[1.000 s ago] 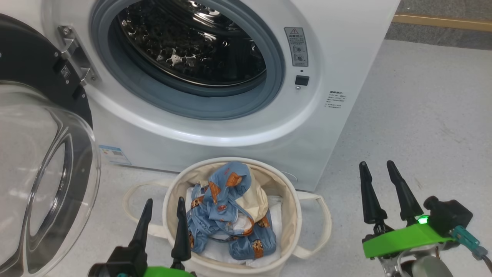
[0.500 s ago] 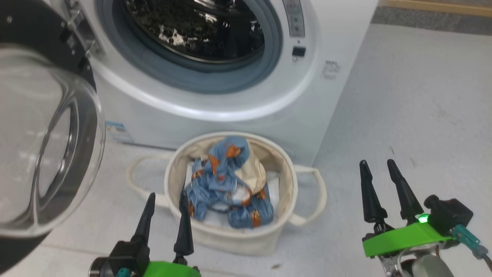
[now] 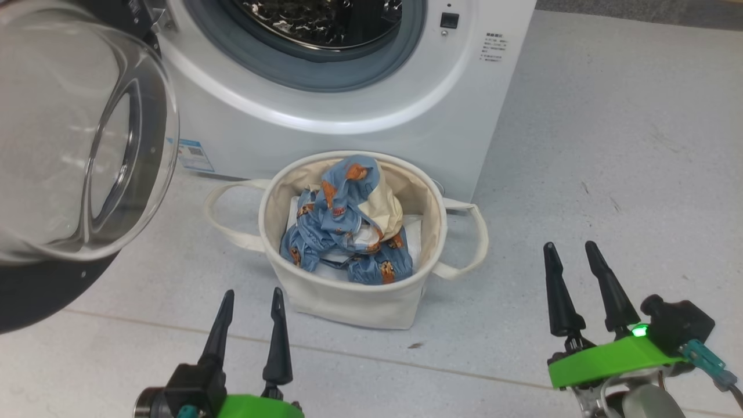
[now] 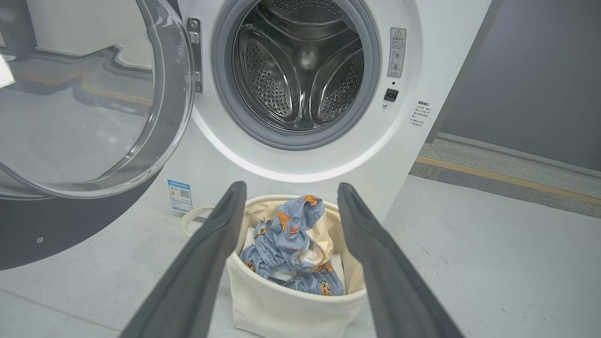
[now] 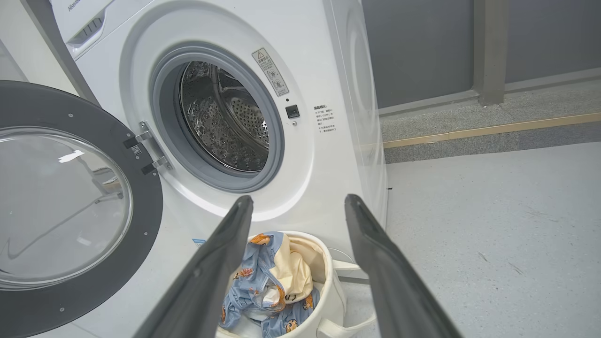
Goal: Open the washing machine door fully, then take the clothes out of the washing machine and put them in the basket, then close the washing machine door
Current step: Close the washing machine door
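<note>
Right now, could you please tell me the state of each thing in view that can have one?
Round black-rimmed glass washing machine door: swung open to the left.
White front-loading washing machine: mouth uncovered, drum empty.
Round cream canvas basket: upright, loaded.
Light blue printed clothes: bunched inside the basket.
Left gripper: open, empty.
Right gripper: open, empty.

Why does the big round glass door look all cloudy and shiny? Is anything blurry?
Head view: the washing machine door bulges near the camera, pale reflections clouding its glass; the clothes in the basket look sharp. Left wrist view: bright glints on the steel drum. Right wrist view: a white glare patch on the door glass; the near fingers look big and soft-edged.
</note>
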`<state>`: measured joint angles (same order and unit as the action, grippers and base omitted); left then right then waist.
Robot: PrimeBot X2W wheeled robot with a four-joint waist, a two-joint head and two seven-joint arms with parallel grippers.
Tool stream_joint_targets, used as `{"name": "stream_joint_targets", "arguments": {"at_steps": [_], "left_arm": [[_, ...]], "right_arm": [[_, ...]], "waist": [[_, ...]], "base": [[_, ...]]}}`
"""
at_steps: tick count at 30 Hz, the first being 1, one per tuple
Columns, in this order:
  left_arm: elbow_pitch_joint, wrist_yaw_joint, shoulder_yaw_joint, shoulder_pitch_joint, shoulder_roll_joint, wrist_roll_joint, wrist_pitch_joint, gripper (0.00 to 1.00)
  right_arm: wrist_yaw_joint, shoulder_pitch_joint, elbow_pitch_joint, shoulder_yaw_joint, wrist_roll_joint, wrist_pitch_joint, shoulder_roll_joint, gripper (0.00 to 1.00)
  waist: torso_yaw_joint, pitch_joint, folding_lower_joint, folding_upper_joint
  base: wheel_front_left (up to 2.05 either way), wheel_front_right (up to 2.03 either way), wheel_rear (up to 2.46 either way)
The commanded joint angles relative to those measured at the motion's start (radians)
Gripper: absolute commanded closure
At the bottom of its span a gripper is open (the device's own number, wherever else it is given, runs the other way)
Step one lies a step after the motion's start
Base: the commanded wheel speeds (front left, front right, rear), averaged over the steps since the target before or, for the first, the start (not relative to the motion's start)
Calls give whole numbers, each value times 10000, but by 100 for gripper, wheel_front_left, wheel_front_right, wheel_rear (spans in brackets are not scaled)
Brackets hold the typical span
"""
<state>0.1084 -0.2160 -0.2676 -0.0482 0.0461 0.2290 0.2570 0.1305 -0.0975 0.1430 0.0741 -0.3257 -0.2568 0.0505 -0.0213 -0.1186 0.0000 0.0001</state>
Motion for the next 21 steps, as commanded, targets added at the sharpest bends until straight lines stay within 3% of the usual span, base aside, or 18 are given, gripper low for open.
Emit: {"name": "stream_joint_targets", "arguments": {"at_steps": [1, 21], "left_arm": [[-350, -48, 296, -227, 41, -130, 47, 0], [-455, -133, 264, -286, 41, -332, 47, 0]], "right_arm": [[2, -270, -278, 219, 69, -49, -3, 0], [2, -312, -341, 365, 78, -49, -3, 0]], "waist": [[3, 11, 0, -1], [348, 5, 0, -1]], "base": [[-74, 74, 0], [-8, 8, 0]]}}
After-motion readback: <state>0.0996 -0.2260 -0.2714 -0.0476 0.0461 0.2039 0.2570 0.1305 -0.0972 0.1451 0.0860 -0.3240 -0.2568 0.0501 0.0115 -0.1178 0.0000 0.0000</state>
